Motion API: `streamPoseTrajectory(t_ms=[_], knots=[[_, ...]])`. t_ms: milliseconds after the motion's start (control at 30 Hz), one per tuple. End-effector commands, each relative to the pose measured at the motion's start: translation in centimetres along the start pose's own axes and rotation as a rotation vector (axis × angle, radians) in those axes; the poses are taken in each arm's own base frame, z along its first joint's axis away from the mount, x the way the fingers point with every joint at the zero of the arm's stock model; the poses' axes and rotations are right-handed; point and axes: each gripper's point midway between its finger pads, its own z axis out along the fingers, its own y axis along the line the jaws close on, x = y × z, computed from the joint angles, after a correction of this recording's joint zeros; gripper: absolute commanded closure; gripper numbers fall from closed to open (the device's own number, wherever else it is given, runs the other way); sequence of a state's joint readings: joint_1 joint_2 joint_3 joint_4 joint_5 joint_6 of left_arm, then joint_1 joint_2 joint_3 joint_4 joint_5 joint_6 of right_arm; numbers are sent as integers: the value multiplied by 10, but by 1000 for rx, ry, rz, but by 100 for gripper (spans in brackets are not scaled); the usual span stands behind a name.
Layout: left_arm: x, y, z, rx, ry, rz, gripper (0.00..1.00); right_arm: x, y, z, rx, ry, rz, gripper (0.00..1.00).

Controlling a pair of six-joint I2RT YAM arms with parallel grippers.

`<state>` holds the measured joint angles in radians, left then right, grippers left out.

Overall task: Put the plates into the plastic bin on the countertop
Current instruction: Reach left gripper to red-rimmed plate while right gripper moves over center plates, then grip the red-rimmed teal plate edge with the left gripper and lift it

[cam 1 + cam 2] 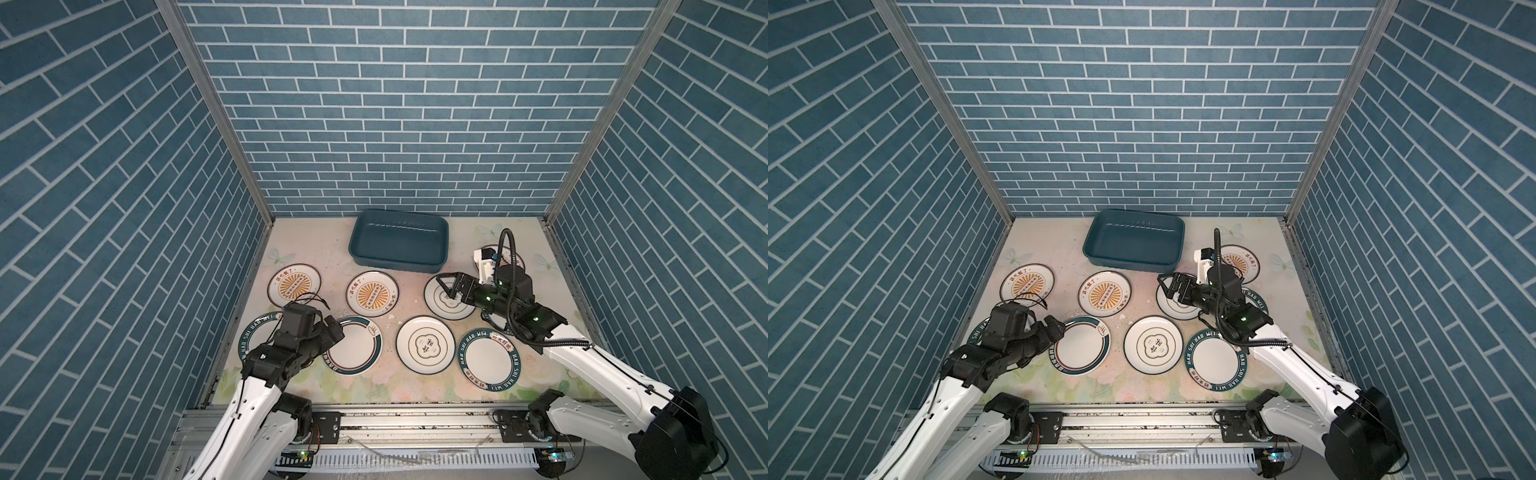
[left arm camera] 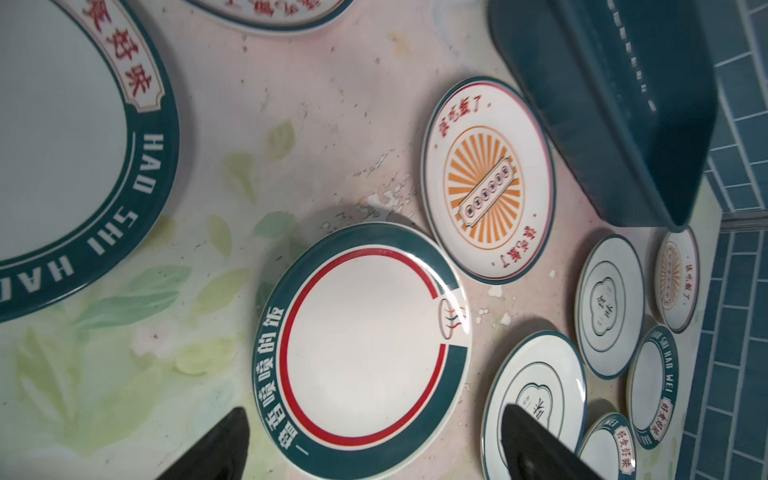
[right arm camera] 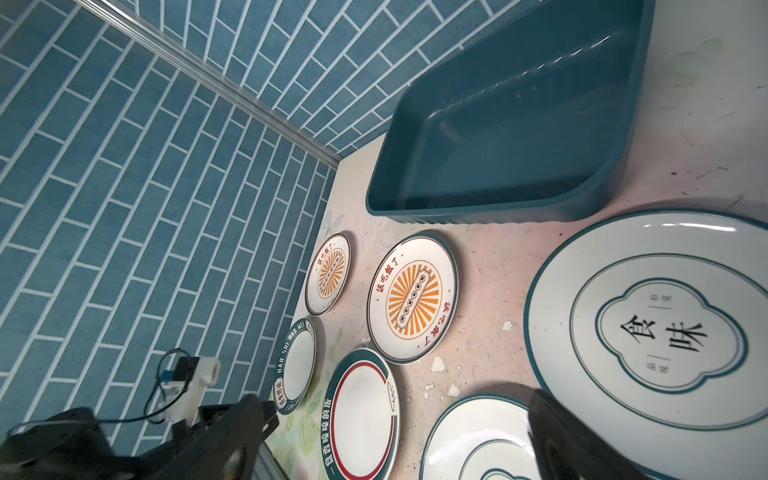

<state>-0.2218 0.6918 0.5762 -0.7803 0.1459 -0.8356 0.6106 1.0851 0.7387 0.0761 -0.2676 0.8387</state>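
The dark teal plastic bin stands empty at the back of the flowered countertop. Several white plates lie flat in front of it. My left gripper is open, its jaws well above the left part of a plate with a green rim and red ring. My right gripper is open, high over a quatrefoil plate just in front of the bin. Two sunburst plates lie left of it. A second quatrefoil plate and a green lettered plate lie nearer the front.
Blue brick walls close in the left, back and right. A metal rail runs along the front edge. Another lettered plate lies partly under my left arm. A third sunburst plate lies behind my right wrist. White chips dot the scuffed middle.
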Motion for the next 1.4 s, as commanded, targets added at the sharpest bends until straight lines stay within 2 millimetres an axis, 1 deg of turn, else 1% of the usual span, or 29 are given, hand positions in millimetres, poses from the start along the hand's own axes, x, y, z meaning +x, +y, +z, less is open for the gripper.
streamPoseTrajectory(t_ms=[0,167,300,567,633,733,867,933,1000,1033,1100,1200,1367], knots=[[14,6,14,56,100,-15,5,-8,18,1,-66,-12,-43,1],[21,25,31,76,121,-127,4,-5,19,6,-80,8,-36,1],[26,27,41,101,125,-158,4,-4,19,9,-86,15,-34,1],[38,35,60,128,148,-196,11,-4,19,10,-89,14,-27,1],[41,38,62,131,147,-200,15,-4,19,10,-89,12,-24,1],[44,39,65,145,141,-214,24,-4,17,11,-84,11,-20,1],[49,45,68,138,143,-225,29,-6,17,12,-84,5,-13,1],[47,43,68,163,123,-220,37,-5,16,12,-79,2,-8,1],[49,42,70,177,123,-225,49,-5,14,13,-75,3,-3,1],[49,42,72,189,122,-224,53,-5,14,13,-72,2,0,1],[50,40,73,210,121,-224,58,-5,13,14,-68,1,5,1],[50,37,74,228,122,-214,62,-5,11,14,-63,-2,10,1],[50,36,74,234,122,-197,75,-5,8,13,-53,-9,14,1]])
